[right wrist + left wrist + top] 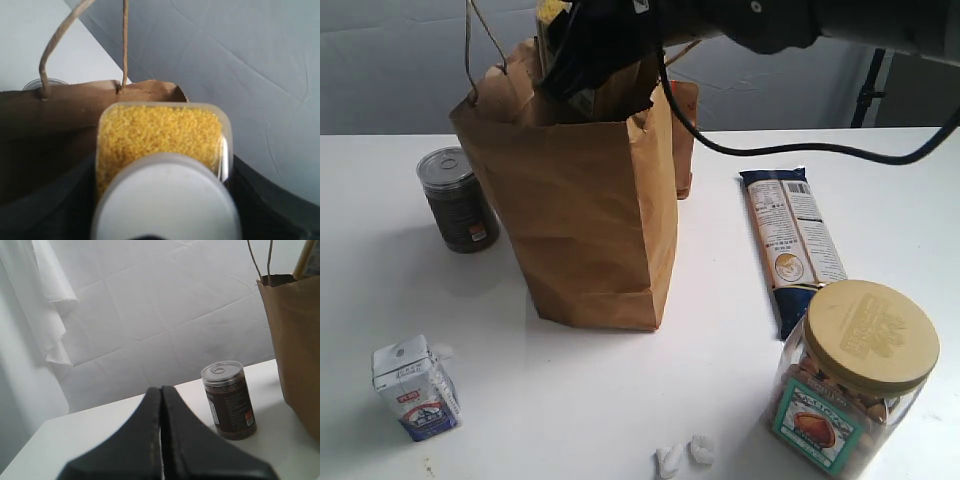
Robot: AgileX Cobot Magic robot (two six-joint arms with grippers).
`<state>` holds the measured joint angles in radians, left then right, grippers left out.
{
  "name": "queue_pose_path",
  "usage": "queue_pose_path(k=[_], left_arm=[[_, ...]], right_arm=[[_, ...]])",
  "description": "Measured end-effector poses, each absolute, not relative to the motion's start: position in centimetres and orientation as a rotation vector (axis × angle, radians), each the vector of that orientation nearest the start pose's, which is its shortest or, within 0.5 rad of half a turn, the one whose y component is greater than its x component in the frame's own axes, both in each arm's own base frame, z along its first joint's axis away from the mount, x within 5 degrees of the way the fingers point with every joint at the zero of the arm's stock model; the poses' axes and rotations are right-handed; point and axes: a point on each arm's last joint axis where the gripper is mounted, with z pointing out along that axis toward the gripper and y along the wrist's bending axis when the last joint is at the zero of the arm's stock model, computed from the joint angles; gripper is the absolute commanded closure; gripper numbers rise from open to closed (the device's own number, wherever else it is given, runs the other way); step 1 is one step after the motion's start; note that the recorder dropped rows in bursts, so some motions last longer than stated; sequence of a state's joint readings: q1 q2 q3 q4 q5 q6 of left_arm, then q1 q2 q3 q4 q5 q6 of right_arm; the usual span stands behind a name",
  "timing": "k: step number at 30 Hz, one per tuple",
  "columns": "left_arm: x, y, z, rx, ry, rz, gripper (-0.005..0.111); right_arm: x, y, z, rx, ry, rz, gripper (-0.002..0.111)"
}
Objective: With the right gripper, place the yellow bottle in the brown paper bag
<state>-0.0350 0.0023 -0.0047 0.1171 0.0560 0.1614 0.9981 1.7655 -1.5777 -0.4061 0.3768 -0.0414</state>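
- The job is more than half done. The right gripper [582, 62] has the yellow bottle [160, 135] up at the open top of the brown paper bag [590, 220].
- The bottle is not dropped in yet. It hangs right over the mouth of the bag, and I cannot tell how much of it is below the rim.
- What is left, I think: lower the bottle into the bag, let go, and pull the arm out.
- The right gripper's fingers are closed tight on the bottle, one dark finger on each side.
- The left gripper [161, 440] holds nothing. Its two black fingers are pressed together, and it waits well away from the bag.
- The bottle is clear plastic with rounded square sides. It is full of tiny yellow grains, like sand. Its white cap [165, 200] is round and smooth.
- The bag is tall, with crinkly brown paper, a ragged rim and thin twine handles [55, 40] that stick up. The handles could catch on the gripper, I think.
- The bag looks light and soft, so a bump could push it or tip it.
- A shiny tin can [460, 200] stands just beside the bag on the white table [720, 330]. A big clear jar [855, 390] with a wide tan lid stands well apart.
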Motion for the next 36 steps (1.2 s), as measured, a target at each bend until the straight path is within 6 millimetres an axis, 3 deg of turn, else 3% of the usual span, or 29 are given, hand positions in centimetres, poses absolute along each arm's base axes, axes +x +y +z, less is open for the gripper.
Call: queue_pose_path(k=[2,6,8,12,14,16,19,22,25,28,33,36], left_arm=[[5.6,-0.1,21.0,0.235,1.522,0.198,0.107],[5.6,-0.1,21.0,0.235,1.522,0.198,0.107],[5.6,-0.1,21.0,0.235,1.522,0.198,0.107],[5.6,-0.1,21.0,0.235,1.522,0.198,0.107],[5.6,-0.1,21.0,0.235,1.522,0.198,0.107],[5.6,-0.1,21.0,0.235,1.522,0.198,0.107],[5.6,-0.1,21.0,0.235,1.522,0.198,0.107],[5.6,-0.1,21.0,0.235,1.522,0.198,0.107],[5.6,-0.1,21.0,0.235,1.522,0.198,0.107],[5.6,-0.1,21.0,0.235,1.522,0.198,0.107],[5.6,-0.1,21.0,0.235,1.522,0.198,0.107],[5.6,-0.1,21.0,0.235,1.522,0.198,0.107]], right_arm=[[24.3,35.2,34.5,-1.246,1.613,0.227,0.087],[24.3,35.2,34.5,-1.237,1.622,0.243,0.045],[24.3,35.3,34.7,-1.229,1.619,0.253,0.030],[24.1,35.2,36.0,-1.188,1.574,0.289,0.024],[24.0,35.0,36.5,-1.181,1.571,0.291,0.027],[23.5,34.5,37.2,-1.178,1.576,0.289,0.038],[21.7,33.7,39.1,-1.171,1.577,0.310,0.066],[19.6,32.5,41.3,-1.168,1.568,0.334,0.105],[17.7,30.6,43.5,-1.138,1.554,0.354,0.108],[16.7,28.4,44.0,-1.102,1.570,0.369,0.108],[16.0,24.1,42.1,-1.035,1.667,0.376,0.108],[16.0,21.2,39.7,-0.984,1.743,0.379,0.108]])
